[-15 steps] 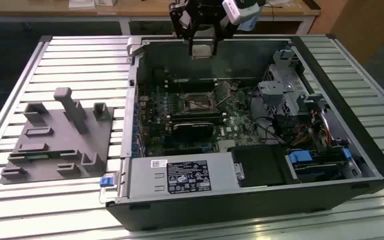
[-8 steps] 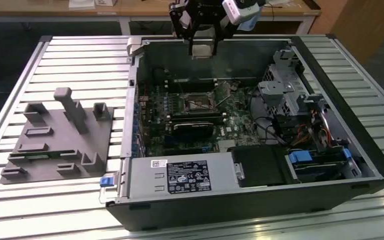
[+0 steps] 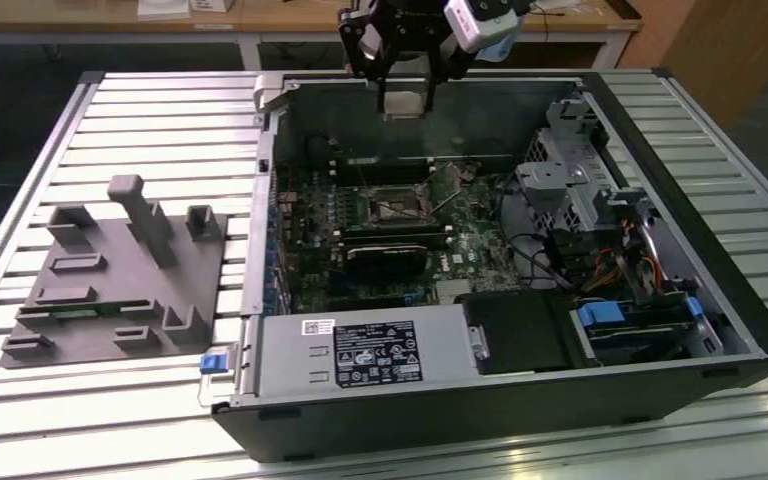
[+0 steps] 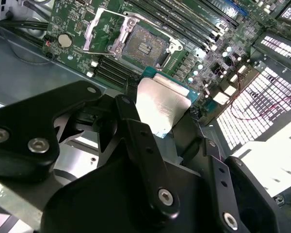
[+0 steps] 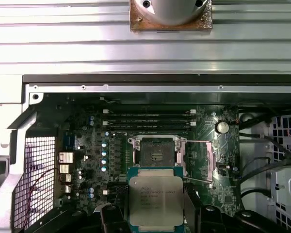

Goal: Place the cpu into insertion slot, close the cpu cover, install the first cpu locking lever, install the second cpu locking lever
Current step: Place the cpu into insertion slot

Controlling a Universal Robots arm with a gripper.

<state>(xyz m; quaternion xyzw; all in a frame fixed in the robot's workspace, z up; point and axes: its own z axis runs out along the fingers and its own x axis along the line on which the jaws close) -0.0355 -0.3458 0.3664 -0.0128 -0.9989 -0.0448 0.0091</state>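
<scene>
Fingers [image 4: 136,145] nearest you in the second wrist view clamp the cpu [image 4: 162,104] by its edges in the air over the open computer case [image 3: 424,420], and beyond it the insertion slot [image 4: 145,46] sits uncovered in the green board [image 4: 68,24].

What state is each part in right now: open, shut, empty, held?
cpu: held above the motherboard, not in its socket.
gripper: shut on the cpu.
insertion slot: empty and uncovered.
cpu cover: swung open, off the slot.
computer case: lying on its side, side panel off.
</scene>
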